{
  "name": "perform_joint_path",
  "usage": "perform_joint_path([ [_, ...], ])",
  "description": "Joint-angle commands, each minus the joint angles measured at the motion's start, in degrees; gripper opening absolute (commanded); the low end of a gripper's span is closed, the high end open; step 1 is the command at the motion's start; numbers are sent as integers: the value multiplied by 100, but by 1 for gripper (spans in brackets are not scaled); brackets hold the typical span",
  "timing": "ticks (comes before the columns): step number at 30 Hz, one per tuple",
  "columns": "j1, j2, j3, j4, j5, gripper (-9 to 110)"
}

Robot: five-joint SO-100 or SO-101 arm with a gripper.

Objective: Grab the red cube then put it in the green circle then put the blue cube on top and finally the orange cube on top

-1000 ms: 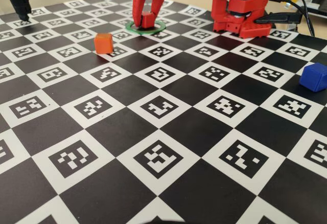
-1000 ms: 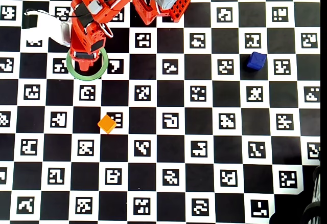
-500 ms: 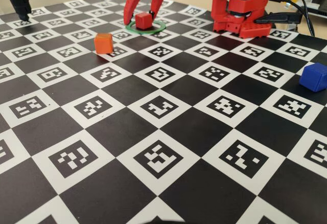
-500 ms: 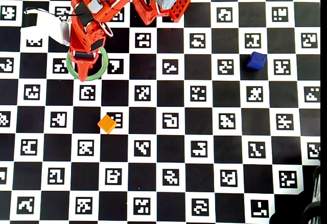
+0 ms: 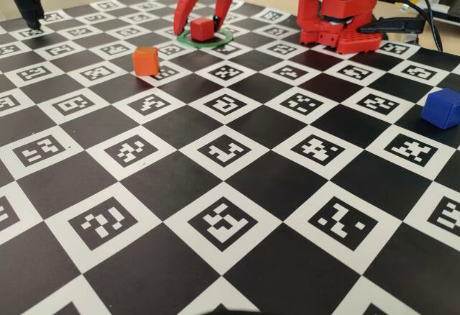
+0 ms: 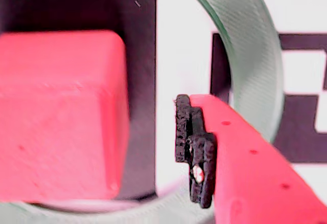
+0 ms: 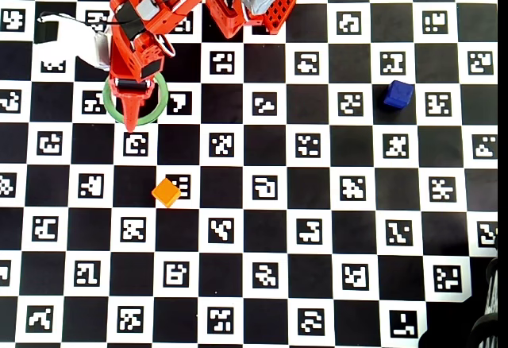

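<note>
The red cube rests on the board inside the green circle, a thin green ring. My gripper is open and straddles the cube, one finger on each side, with a gap between cube and fingers. In the wrist view the red cube fills the left; the black finger pad stands clear of it, inside the ring. From overhead the arm hides the cube; the ring shows around it. The orange cube lies nearer the front. The blue cube sits far right.
The arm's red base stands at the back of the checkered marker board. A black stand rises at the back left, and cables run at the back right. A white piece lies beside the arm.
The gripper was shut on the red cube inside the ring a second ago. It has opened and let go, and the cube stays in the ring.
</note>
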Motion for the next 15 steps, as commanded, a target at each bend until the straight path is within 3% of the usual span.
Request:
perform_joint_path([
  [1, 88, 562, -589, 237, 79, 47],
  [15, -26, 747, -2566, 2338, 290, 47],
])
